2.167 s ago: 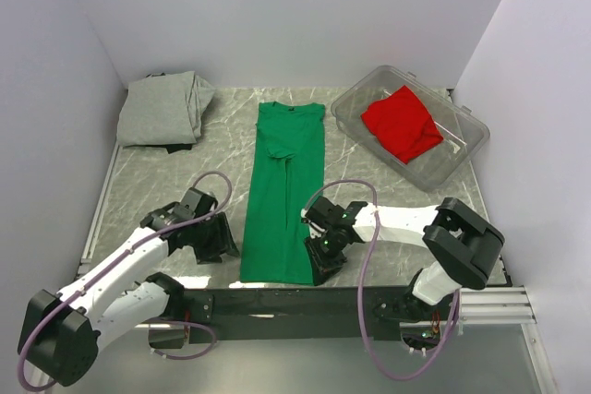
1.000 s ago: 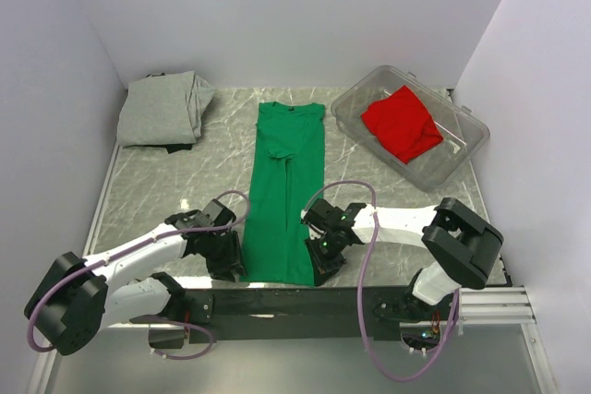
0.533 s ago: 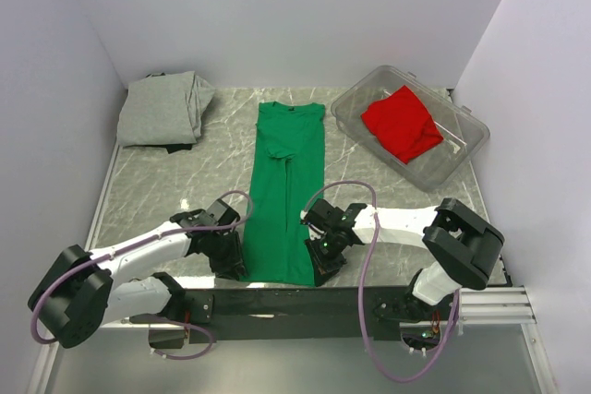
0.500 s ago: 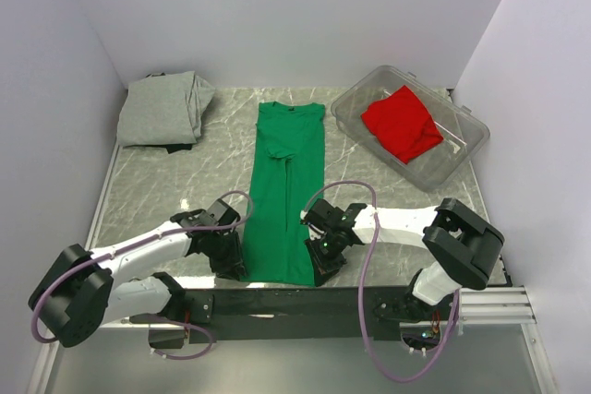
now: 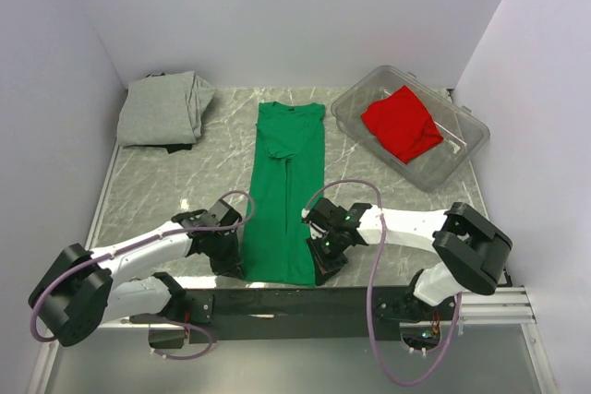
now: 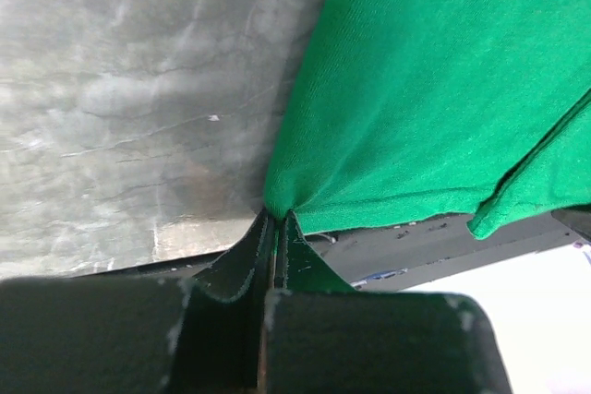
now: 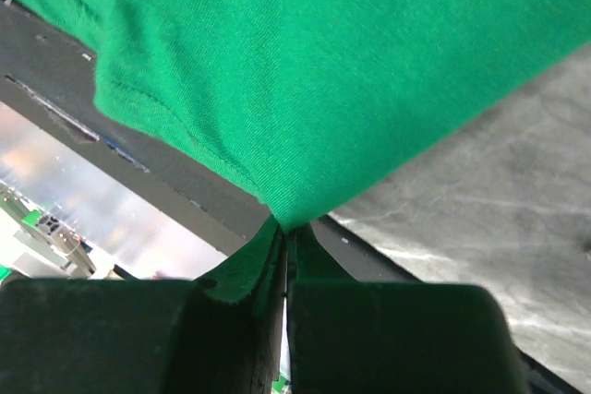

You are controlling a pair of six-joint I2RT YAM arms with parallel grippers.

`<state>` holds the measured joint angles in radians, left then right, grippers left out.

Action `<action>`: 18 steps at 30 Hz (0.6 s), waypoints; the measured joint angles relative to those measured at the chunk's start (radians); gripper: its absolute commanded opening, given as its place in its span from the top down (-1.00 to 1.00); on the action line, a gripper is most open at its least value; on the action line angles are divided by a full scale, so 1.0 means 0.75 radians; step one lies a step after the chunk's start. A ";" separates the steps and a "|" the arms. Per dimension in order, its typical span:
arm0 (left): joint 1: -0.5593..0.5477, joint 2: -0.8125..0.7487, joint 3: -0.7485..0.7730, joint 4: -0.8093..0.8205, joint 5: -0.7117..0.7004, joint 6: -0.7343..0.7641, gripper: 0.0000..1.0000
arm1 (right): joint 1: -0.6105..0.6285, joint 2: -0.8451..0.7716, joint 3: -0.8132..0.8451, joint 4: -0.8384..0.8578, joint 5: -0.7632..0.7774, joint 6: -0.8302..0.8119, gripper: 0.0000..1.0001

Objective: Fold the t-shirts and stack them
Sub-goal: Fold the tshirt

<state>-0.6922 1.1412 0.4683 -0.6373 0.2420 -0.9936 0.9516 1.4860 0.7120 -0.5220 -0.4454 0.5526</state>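
The green t-shirt (image 5: 284,186) lies as a long narrow strip down the middle of the table, collar at the far end. My left gripper (image 5: 240,269) is shut on its near left hem corner (image 6: 282,205). My right gripper (image 5: 319,272) is shut on the near right hem corner (image 7: 286,214). In both wrist views the cloth bunches into the closed jaws. The grey t-shirt (image 5: 164,108) sits folded at the far left. The red t-shirt (image 5: 401,123) lies crumpled inside the bin.
A clear plastic bin (image 5: 462,159) stands at the far right. A black rail (image 5: 277,302) runs along the table's near edge just behind both grippers. White walls close the left, back and right sides. Bare marble table (image 5: 157,191) shows left of the green shirt.
My left gripper has slid right to the green shirt's near left corner and closed on it. The right gripper tightened on the right corner and stayed in place.
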 measured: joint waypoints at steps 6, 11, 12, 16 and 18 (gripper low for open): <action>-0.003 -0.100 -0.006 -0.037 -0.052 -0.013 0.99 | 0.000 -0.035 0.001 -0.031 -0.001 0.006 1.00; -0.003 -0.194 -0.006 -0.047 -0.049 -0.018 0.99 | 0.000 -0.062 0.001 -0.042 -0.002 0.017 1.00; -0.003 -0.203 -0.006 -0.049 -0.048 -0.018 0.99 | 0.000 -0.067 0.001 -0.043 -0.003 0.021 1.00; -0.004 -0.235 -0.006 -0.066 -0.033 -0.018 0.99 | 0.000 -0.080 0.002 -0.048 -0.017 0.035 1.00; -0.004 -0.261 -0.006 -0.090 -0.022 -0.018 0.99 | 0.002 -0.086 0.003 -0.057 -0.019 0.042 1.00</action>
<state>-0.6952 0.9451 0.4641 -0.7048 0.2256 -1.0069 0.9531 1.4216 0.7143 -0.5648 -0.4599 0.5838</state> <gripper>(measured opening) 0.025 0.019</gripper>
